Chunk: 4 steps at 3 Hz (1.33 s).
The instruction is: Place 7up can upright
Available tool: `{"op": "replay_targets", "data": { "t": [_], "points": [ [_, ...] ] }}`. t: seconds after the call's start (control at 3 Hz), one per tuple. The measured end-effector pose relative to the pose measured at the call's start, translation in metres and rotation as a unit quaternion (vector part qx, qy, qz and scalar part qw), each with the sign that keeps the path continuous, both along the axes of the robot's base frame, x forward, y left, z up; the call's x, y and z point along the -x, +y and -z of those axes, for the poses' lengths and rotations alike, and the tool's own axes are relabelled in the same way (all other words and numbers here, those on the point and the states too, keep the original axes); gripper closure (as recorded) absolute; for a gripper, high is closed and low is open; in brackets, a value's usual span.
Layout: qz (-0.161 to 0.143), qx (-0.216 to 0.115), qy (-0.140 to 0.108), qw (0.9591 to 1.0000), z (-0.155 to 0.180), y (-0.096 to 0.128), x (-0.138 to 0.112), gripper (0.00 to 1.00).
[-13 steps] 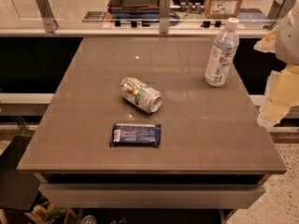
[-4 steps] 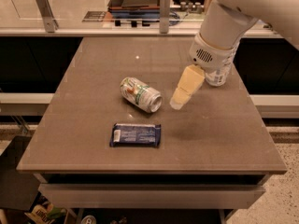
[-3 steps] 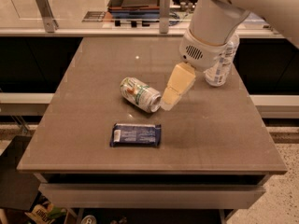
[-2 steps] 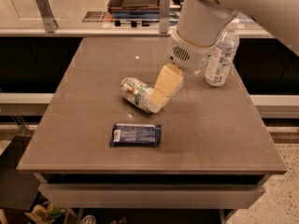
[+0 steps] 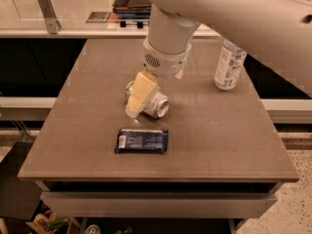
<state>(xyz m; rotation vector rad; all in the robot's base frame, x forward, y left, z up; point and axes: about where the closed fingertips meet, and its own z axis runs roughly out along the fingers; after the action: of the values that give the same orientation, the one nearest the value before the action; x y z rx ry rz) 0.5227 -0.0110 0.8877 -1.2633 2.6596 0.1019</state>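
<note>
Camera view: the tool hangs low over the middle of the worktop, its cream tip in front of the can and covering the can's left part. The tool is spread. The can lies on its side, shiny end towards the front right. A dark-blue packet lies flat just in front of the can. A clear bottle stands upright, well apart to the right.

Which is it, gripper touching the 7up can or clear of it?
Cannot tell. In the camera view the gripper overlaps the 7up can, which lies on its side, hiding any gap or contact.
</note>
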Motion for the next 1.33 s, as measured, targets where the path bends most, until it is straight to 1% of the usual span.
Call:
{"op": "replay_targets", "data": {
  "t": [0.33,0.67,1.0,1.33],
  "points": [
    [-0.001,0.015,-0.005,0.9999,0.003,0.02,-0.009,0.0],
    [0.007,0.035,-0.009,0.9993,0.01,0.036,-0.025,0.0],
    [0.015,0.053,-0.006,0.9985,0.022,0.044,-0.038,0.0],
    [0.024,0.071,0.01,0.9971,0.04,0.04,-0.046,0.0]
  ]
}}
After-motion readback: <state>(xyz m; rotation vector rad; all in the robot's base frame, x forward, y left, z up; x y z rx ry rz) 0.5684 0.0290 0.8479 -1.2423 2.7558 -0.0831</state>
